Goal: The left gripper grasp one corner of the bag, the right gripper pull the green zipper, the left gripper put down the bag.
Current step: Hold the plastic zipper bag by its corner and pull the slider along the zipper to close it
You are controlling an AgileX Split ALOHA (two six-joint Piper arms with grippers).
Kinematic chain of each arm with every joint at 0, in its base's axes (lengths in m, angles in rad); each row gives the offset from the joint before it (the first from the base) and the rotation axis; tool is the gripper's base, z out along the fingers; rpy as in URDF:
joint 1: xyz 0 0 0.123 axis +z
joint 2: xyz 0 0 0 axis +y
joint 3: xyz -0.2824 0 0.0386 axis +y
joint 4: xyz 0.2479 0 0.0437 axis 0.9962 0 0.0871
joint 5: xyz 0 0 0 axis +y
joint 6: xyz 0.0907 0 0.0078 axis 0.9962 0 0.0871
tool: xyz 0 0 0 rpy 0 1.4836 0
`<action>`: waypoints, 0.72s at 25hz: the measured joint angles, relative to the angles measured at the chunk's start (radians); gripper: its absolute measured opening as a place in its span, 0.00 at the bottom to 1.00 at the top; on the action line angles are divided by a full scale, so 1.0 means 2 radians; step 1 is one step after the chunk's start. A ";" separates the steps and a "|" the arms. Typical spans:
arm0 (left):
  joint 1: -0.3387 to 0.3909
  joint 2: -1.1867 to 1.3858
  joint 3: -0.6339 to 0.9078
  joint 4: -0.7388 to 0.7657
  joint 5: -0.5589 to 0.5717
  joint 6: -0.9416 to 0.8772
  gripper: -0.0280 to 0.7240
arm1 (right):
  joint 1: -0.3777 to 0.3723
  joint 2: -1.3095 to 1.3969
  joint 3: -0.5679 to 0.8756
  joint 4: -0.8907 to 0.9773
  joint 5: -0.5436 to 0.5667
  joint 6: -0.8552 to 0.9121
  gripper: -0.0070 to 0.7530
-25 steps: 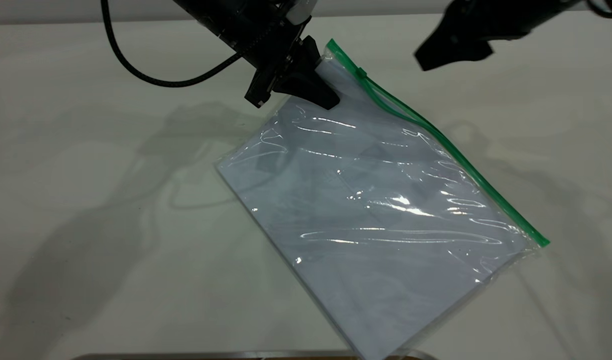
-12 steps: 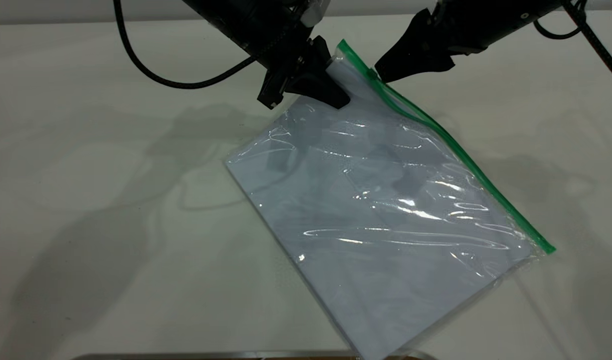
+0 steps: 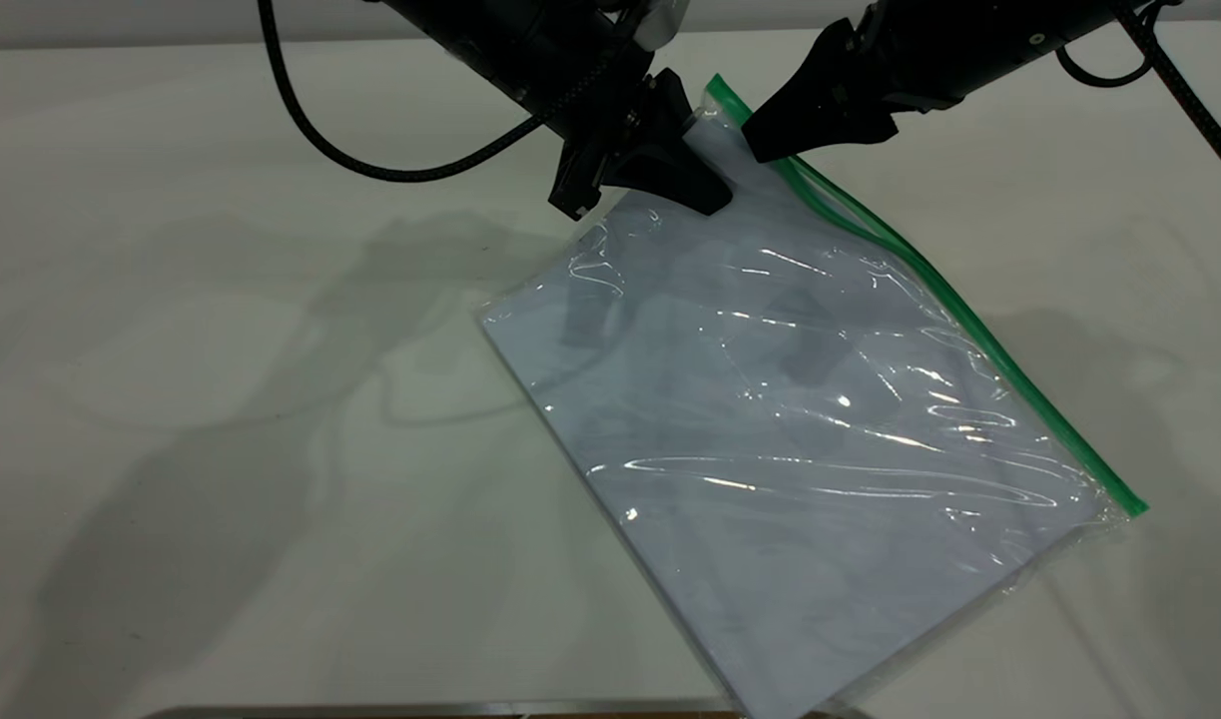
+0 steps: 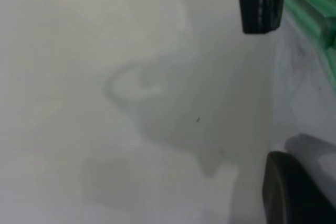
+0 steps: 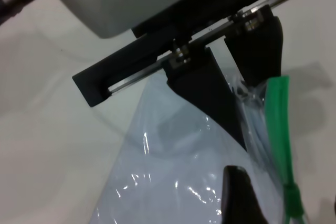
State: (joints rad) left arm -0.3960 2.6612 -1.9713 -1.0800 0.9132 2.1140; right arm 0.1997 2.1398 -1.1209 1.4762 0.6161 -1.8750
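We see a white table [image 3: 171,399] with nothing near the bag [image 3: 810,439] but arm shadows, a metal-rimmed tray at its near corner and a looping black cable [image 3: 390,165] behind the left arm. The left gripper [image 3: 695,160] is clamped on the bag's far corner, jaws pinched together over the plastic, lifting that end off the table. The right gripper [image 3: 770,135] sits just beside it at the green zipper [image 3: 969,330], tips at the strip's top end; it hasn't closed on the slider. The bag runs diagonally, long axis from the far held corner down toward the near right, zipper along its right edge, lower end resting on the table.
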 joint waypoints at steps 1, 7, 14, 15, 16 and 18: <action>-0.001 0.000 0.000 0.000 0.000 0.000 0.11 | 0.000 0.000 0.000 0.000 0.000 -0.001 0.63; -0.003 0.000 0.000 -0.005 -0.002 0.000 0.11 | 0.000 0.000 0.000 0.001 0.000 -0.001 0.59; -0.003 0.001 0.000 -0.023 -0.002 0.001 0.11 | 0.000 0.000 0.000 0.001 0.000 -0.001 0.53; -0.003 0.001 0.000 -0.023 -0.003 0.001 0.11 | 0.000 0.000 0.000 0.001 0.000 -0.001 0.52; -0.003 0.001 0.000 -0.024 -0.003 0.001 0.11 | 0.000 0.000 0.000 0.001 0.000 -0.001 0.51; -0.003 0.002 0.000 -0.024 -0.003 0.001 0.11 | 0.000 0.000 0.000 0.001 0.000 -0.001 0.49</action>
State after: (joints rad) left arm -0.4026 2.6646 -1.9713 -1.1271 0.9081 2.1150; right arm 0.1997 2.1398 -1.1209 1.4781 0.6161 -1.8777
